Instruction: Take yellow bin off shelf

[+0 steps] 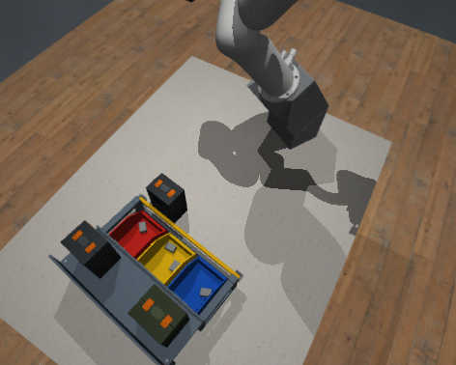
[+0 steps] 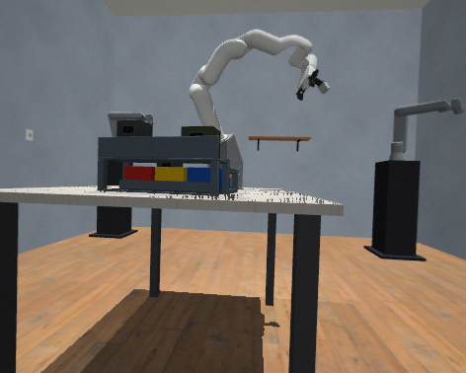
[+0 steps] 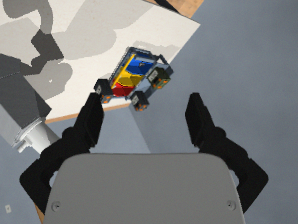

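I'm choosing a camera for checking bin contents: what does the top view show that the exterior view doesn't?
Only top: grey parts inside the yellow bin.
Only exterior: the open gripper and a wall shelf.
Both: the red bin, yellow bin and blue bin.

Yellow bin (image 1: 160, 261) (image 2: 171, 174) (image 3: 129, 80) — plain, unpatterned yellow.
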Tool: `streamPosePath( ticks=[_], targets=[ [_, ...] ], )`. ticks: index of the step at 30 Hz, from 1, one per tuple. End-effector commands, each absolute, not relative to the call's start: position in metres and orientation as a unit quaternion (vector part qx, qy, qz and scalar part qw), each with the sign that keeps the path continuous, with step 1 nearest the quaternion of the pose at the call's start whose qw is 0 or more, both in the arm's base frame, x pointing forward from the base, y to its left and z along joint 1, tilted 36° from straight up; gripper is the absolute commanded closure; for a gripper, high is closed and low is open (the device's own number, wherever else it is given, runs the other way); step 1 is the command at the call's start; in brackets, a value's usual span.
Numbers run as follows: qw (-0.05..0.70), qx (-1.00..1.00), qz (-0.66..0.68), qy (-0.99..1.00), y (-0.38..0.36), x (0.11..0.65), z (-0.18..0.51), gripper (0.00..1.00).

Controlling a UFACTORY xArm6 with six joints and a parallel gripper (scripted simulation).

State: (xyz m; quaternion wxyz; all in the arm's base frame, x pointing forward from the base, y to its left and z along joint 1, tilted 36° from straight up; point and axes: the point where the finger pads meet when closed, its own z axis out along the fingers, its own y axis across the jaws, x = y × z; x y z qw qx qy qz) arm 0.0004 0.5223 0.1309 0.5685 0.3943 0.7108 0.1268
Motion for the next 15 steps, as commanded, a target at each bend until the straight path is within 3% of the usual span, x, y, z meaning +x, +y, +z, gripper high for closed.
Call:
streamPosePath(
  ticks=[1, 4, 15],
  targets=[
    [0.56, 0.422, 0.168, 0.693, 0.538, 0.001, 0.121, 0.0],
    [0.546, 0.461, 0.227, 0.662, 0.561, 0.004, 0.103, 0.0],
    [0.546, 0.461, 0.227, 0.662, 0.561, 0.004, 0.103, 0.0]
  ],
)
